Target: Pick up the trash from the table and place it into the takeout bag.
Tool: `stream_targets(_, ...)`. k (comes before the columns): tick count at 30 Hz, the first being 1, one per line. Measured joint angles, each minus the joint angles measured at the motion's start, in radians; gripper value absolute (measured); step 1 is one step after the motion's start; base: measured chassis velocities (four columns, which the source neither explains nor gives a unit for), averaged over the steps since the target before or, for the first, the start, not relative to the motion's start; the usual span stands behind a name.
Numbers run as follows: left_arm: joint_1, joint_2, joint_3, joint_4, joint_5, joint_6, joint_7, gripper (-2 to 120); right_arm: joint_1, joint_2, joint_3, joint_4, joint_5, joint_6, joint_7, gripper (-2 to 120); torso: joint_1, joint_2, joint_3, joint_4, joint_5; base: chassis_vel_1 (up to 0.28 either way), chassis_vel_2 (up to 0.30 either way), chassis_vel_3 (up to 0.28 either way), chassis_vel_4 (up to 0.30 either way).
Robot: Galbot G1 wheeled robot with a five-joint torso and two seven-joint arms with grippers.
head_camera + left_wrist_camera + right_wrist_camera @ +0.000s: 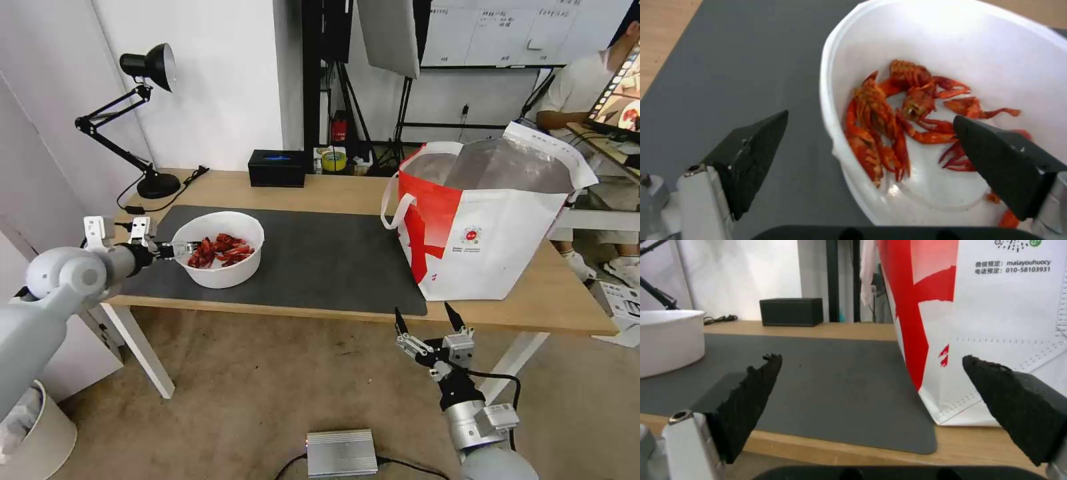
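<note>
At the left of the table (333,193), the left gripper (175,251) reaches in over the near-left rim of the white bowl (220,270), which sits on the dark mat (320,260) and holds red crayfish shells (889,116). In the left wrist view its fingers (753,156) stand apart, one outside the bowl's wall and one inside over the shells, so the rim lies between them; whether either pad touches the wall I cannot tell. The bowl is not yet lifted, so by my reading the carry to the bag is all still to do.

Between bowl and bag the mat is bare, giving open room for a sideways carry.

At the right, the takeout bag (493,247) stands upright with its foil-lined mouth open, close to the table's near edge. The bowl must clear its tall rim and loose strap handles. The right gripper (430,319) hangs spread below that edge, in front of the bag, holding nothing.
</note>
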Motion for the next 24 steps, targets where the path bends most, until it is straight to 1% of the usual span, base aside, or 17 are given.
stream_targets(3,-0.004,0.0,0.008,0.006,0.005,0.007,0.0,100,0.0,0.0,0.0,0.0,0.0,0.0,0.0,100,0.0,0.0,0.0,0.0002,-0.0001,0.0,0.0,0.0,0.0)
stream_targets(8,-0.017,0.0,0.015,0.012,-0.025,0.026,0.011,100,0.0,0.0,0.0,0.0,0.0,0.0,0.0,100,0.0,0.0,0.0,0.0001,0.0,0.0,0.0,0.0,0.0)
stream_targets(12,-0.042,0.002,0.04,0.027,-0.031,0.038,0.008,99,0.0,0.0,0.0,0.0,0.0,0.0,0.0,100,0.0,0.0,0.0,0.0001,-0.0001,0.0,0.0,0.0,0.0)
stream_targets(15,-0.077,0.004,0.073,0.045,-0.043,0.062,0.003,87,0.0,0.0,0.0,0.0,0.0,0.0,0.0,100,0.0,0.0,0.0,0.0001,-0.0001,0.0,0.0,0.0,0.0)
stream_targets(16,-0.077,0.004,0.073,0.045,-0.043,0.062,0.003,87,0.0,0.0,0.0,0.0,0.0,0.0,0.0,100,0.0,0.0,0.0,0.0001,-0.0001,0.0,0.0,0.0,0.0)
stream_targets(18,-0.101,0.001,0.093,0.052,-0.045,0.08,-0.003,79,0.0,0.0,0.0,0.0,0.0,0.0,0.0,100,0.0,0.0,0.0,0.0001,-0.0001,0.0,0.0,0.0,0.0)
stream_targets(19,-0.112,0.001,0.103,0.054,-0.045,0.087,-0.01,73,0.0,0.0,0.0,0.0,0.0,0.0,0.0,100,0.0,0.0,0.0,0.0,-0.0001,0.0,0.0,0.0,0.0)
stream_targets(20,-0.121,0.001,0.11,0.056,-0.045,0.09,-0.014,70,0.0,0.0,0.0,0.0,0.0,0.0,0.0,100,0.0,0.0,0.0,0.0,0.0,0.0,0.0,0.0,0.0)
stream_targets(21,-0.121,0.001,0.11,0.056,-0.045,0.09,-0.014,70,0.0,0.0,0.0,0.0,0.0,0.0,0.0,100,0.0,0.0,0.0,0.0,0.0,0.0,0.0,0.0,0.0)
stream_targets(22,-0.129,0.001,0.118,0.057,-0.045,0.092,-0.018,64,0.0,0.0,0.0,0.0,0.0,0.0,0.0,100,0.0,0.0,0.0,0.0,-0.0001,0.0,0.0,0.0,0.0)
stream_targets(24,-0.139,0.001,0.127,0.06,-0.045,0.092,-0.022,57,0.0,0.0,0.0,0.0,0.0,0.0,0.0,100,0.0,0.0,0.0,0.0,0.0,0.0,0.0,0.0,0.0)
